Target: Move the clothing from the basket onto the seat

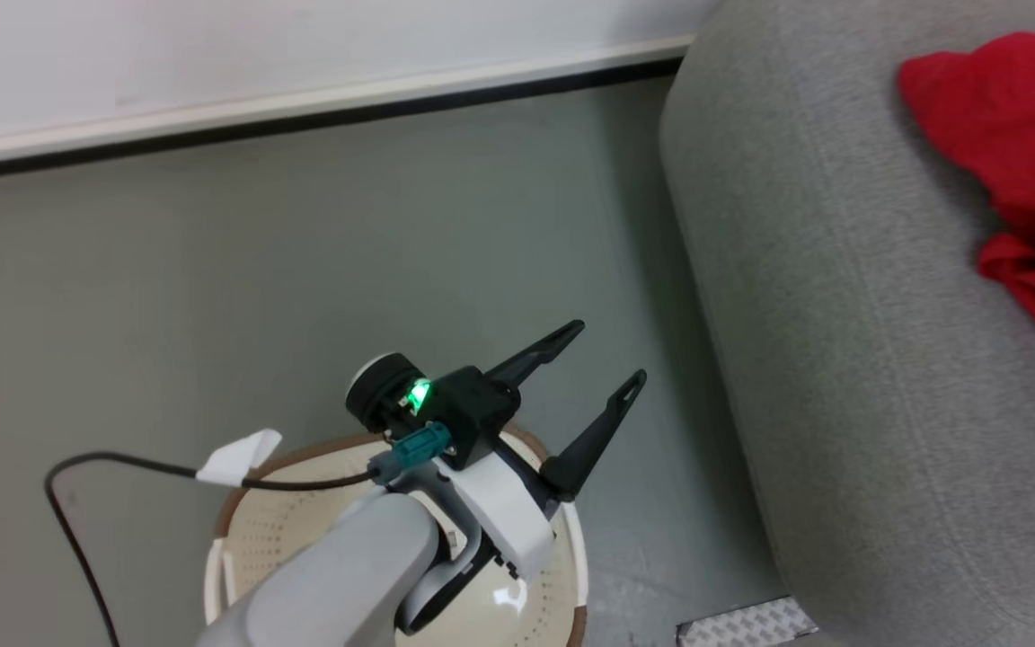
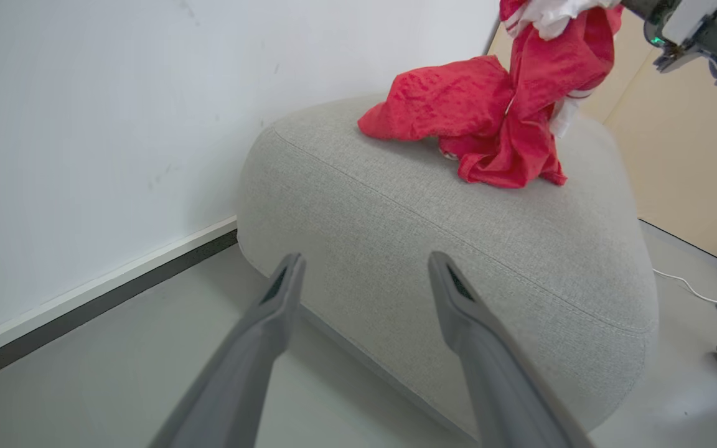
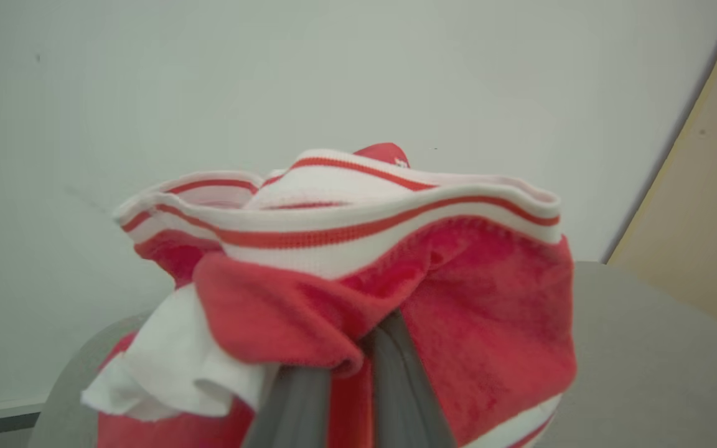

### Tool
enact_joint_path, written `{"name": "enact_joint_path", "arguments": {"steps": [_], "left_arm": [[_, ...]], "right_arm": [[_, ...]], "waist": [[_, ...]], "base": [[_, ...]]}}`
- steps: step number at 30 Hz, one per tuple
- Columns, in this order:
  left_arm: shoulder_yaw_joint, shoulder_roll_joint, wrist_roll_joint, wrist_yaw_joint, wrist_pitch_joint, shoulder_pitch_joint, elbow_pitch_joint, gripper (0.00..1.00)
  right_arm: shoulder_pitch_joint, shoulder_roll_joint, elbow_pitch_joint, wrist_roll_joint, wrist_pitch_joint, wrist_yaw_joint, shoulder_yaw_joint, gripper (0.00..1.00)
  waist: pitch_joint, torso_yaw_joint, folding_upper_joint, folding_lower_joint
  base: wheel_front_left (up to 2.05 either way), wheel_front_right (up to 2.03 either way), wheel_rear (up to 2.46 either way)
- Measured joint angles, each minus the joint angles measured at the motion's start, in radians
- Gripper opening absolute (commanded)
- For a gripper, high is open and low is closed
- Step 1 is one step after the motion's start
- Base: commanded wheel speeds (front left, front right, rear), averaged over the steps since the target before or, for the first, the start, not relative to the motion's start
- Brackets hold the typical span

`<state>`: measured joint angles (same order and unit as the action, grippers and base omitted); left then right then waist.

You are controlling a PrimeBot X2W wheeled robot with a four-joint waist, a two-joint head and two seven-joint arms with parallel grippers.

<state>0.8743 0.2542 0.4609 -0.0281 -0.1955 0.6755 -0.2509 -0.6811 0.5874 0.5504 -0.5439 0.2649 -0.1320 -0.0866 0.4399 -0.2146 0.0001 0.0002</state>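
While the right tool (image 3: 358, 358) pinches striped clothing (image 3: 396, 261) over the seat (image 2: 458, 249), one red piece (image 2: 439, 99) lies there; left tool (image 1: 607, 350) gapes wide above the basket (image 1: 275, 530), seemingly emptied.

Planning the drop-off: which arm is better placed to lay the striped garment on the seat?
Right. The right gripper is shut on the striped garment, held over the seat. The left gripper is open and empty, by the basket, off to the seat's side.
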Motion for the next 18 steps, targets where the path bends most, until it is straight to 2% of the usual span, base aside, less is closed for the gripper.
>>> {"name": "enact_joint_path", "arguments": {"steps": [8,18], "left_arm": [[-0.005,-0.004,0.000,0.002,-0.017,0.013,-0.013,1.00],[-0.010,-0.024,0.006,0.003,-0.035,0.022,-0.041,1.00]], "right_arm": [[-0.059,0.014,0.217,-0.070,-0.138,0.000,0.107,0.00],[-0.123,0.070,0.331,-0.149,-0.349,0.000,0.251,0.00]], "waist": [[0.053,0.056,-0.0001,0.0000],[0.053,0.073,-0.0001,0.0000]], "base": [[0.00,0.00,0.00],[0.00,0.00,0.00]]}}
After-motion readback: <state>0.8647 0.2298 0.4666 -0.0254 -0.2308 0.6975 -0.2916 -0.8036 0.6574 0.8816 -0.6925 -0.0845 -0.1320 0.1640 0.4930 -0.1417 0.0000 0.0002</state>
